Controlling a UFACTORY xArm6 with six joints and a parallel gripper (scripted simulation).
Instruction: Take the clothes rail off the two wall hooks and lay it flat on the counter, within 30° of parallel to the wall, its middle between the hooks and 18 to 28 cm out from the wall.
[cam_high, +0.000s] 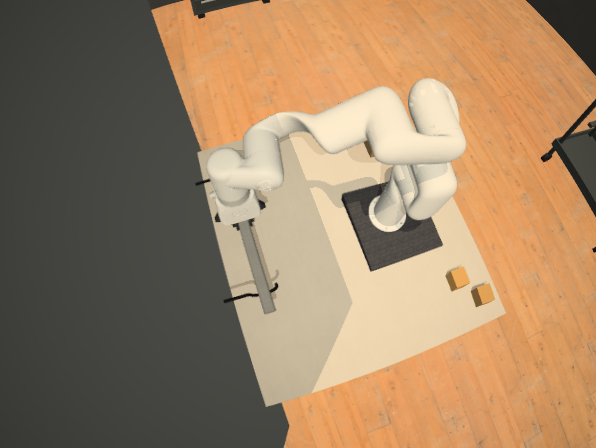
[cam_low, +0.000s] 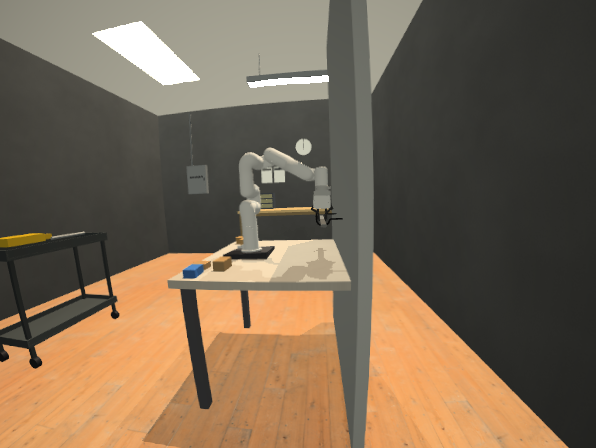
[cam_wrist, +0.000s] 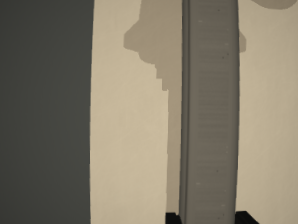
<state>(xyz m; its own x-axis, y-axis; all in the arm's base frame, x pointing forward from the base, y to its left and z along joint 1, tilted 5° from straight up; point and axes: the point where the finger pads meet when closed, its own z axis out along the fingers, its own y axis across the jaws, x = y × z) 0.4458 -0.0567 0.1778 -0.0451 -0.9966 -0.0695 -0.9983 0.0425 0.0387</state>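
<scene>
The grey clothes rail (cam_high: 256, 264) runs parallel to the dark wall (cam_high: 90, 225), above the counter. Its near end rests in a black wall hook (cam_high: 250, 295). The second hook (cam_high: 202, 182) shows as a short black stub by the wall, beside the wrist. My gripper (cam_high: 235, 220) is shut on the rail near its far end, by that second hook. In the wrist view the rail (cam_wrist: 209, 115) fills a tall grey band over the beige counter, with the fingertips as dark edges at the bottom. In the side view my gripper (cam_low: 322, 216) is close to the wall panel, high above the counter.
The arm's base stands on a black mat (cam_high: 392, 225). Two orange blocks (cam_high: 470, 286) lie near the counter's right edge. A blue block (cam_low: 193, 270) and a brown block (cam_low: 222, 263) sit at the counter's front edge. A black cart (cam_low: 50, 290) stands on the floor to the left.
</scene>
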